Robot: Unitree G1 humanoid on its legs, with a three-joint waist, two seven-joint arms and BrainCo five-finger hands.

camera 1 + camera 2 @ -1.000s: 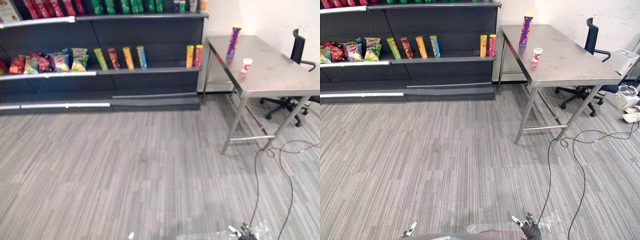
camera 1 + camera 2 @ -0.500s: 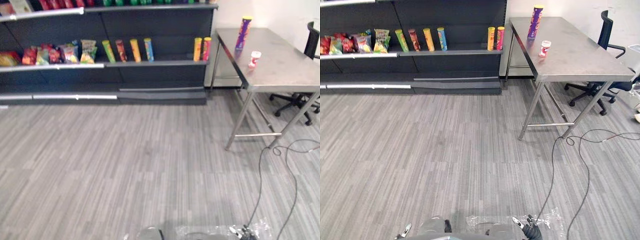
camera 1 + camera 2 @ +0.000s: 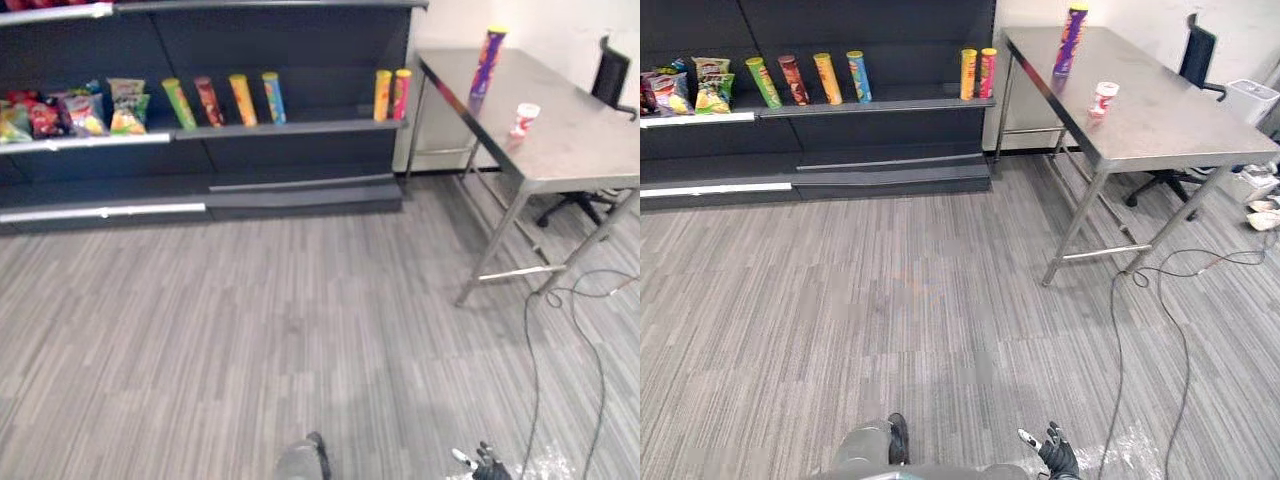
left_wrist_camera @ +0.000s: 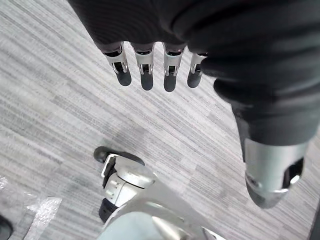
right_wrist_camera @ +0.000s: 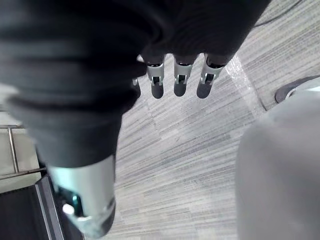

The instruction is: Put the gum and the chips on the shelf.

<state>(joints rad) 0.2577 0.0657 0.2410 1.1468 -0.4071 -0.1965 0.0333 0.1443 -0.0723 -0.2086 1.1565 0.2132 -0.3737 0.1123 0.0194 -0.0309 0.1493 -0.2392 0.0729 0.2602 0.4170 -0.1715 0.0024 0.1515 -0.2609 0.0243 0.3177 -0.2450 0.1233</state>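
The purple chips can stands upright at the far end of the steel counter, which sits at the far right of the scene. The gum tub, small and red-and-white, stands on the same counter a little nearer and to the right of the can, apart from it. To the left of the counter runs the dark shelf. Its middle board carries a row of chip tubes, with two more tubes side by side at its right end and snack bags at its left end. A black office chair stands on the far side of the counter. Grey striped carpet covers the floor between the shelf and the near edge. The left hand hangs over the carpet with its fingers straight and released, holding nothing. The right hand hangs the same way, fingers loose and empty, low at the near right and well apart from the counter.
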